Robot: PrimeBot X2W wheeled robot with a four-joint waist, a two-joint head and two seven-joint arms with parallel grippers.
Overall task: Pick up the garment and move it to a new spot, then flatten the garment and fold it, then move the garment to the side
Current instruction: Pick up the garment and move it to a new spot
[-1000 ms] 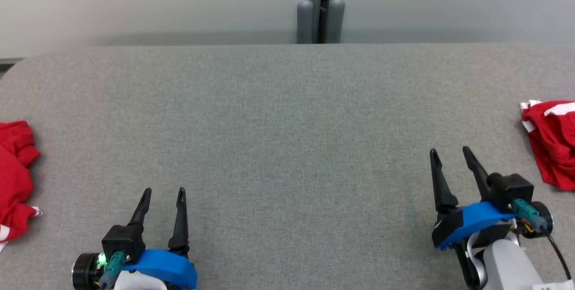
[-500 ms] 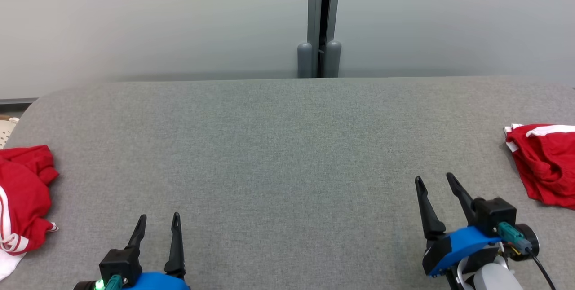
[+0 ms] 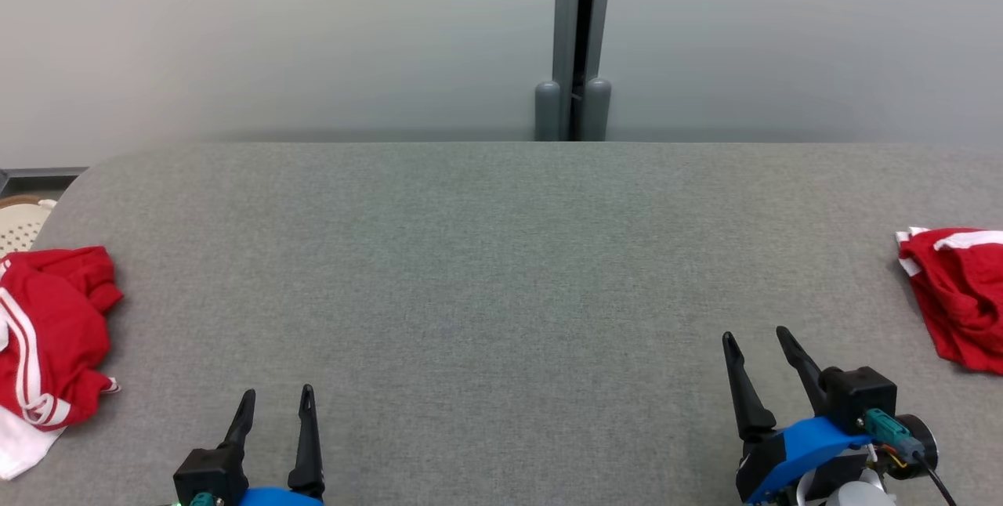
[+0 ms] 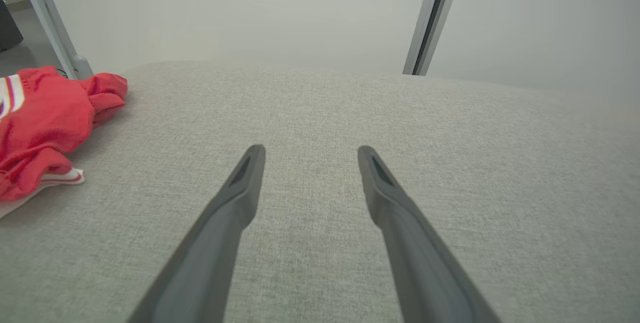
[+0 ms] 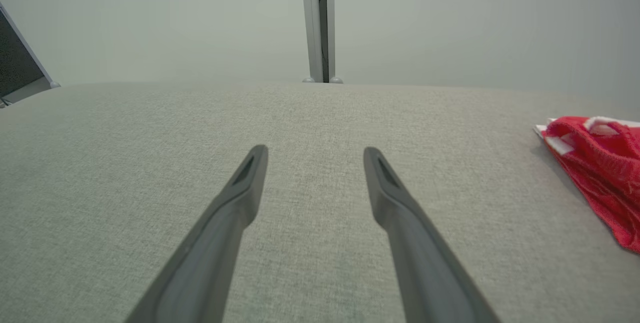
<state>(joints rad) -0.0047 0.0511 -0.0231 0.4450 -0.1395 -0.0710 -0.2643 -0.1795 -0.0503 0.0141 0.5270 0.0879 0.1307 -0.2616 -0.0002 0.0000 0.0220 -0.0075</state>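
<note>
Two grippers low in frame, both spread, empty: left gripper lower left, right gripper lower right. Crumpled red garment at left edge of grey table, nearest left gripper, probable pick target. Second red garment at right edge.

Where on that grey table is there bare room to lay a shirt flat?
The middle of the table is bare, from the left garment to the right garment, and from the left gripper and right gripper up to the far edge. Only the side edges are crowded.
</note>
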